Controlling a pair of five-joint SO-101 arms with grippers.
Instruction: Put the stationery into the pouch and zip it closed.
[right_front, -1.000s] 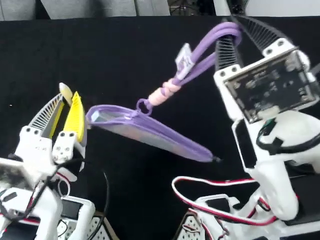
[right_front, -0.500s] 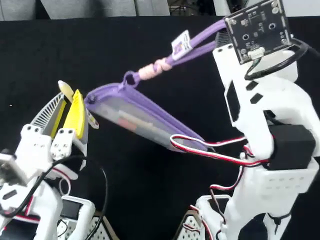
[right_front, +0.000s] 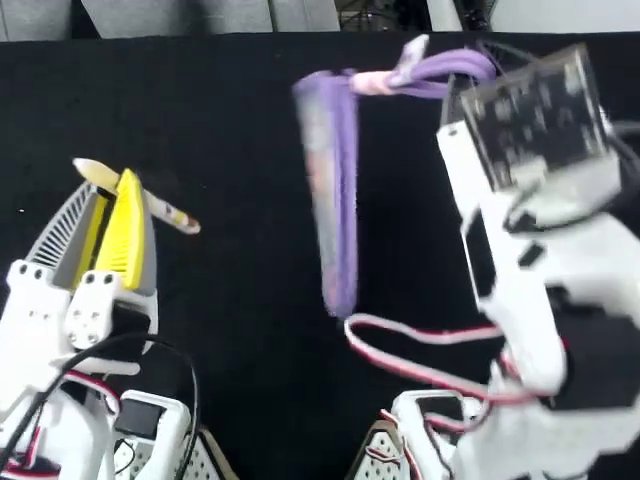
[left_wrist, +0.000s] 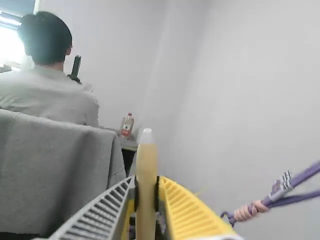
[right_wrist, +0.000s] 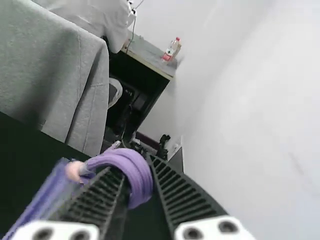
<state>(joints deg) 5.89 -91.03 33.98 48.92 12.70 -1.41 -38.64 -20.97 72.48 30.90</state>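
Pouch (right_front: 335, 200) is the thing to place everything by: a long purple case, hanging nearly straight down above the black table (right_front: 200, 100). It does not rest on the table. It hangs from its strap (right_front: 440, 68), which leaves the top end of the pouch and runs sideways to the right gripper (right_wrist: 132, 167). In the right wrist view the two ribbed fingers are pressed onto the thick purple loop of the strap, with only the loop between them. This hold lifts the pouch but does not steady it, so I judge that its body can swing freely.

The left gripper (right_front: 108, 185) stands well apart from the pouch, on the side away from the strap. Its grey finger and its yellow finger are closed on a cream pen (right_front: 172, 214). The pen lies across the fingers. One end of it points toward the pouch, and the other end sticks out past the fingertips, as the left wrist view also shows.

The pouch is blurred in the high view, so I cannot tell if its zip is open or what is inside.

The pen is not yet in the pouch. I think the pouch must hang quietly, or lie down, before the pen can find its mouth.
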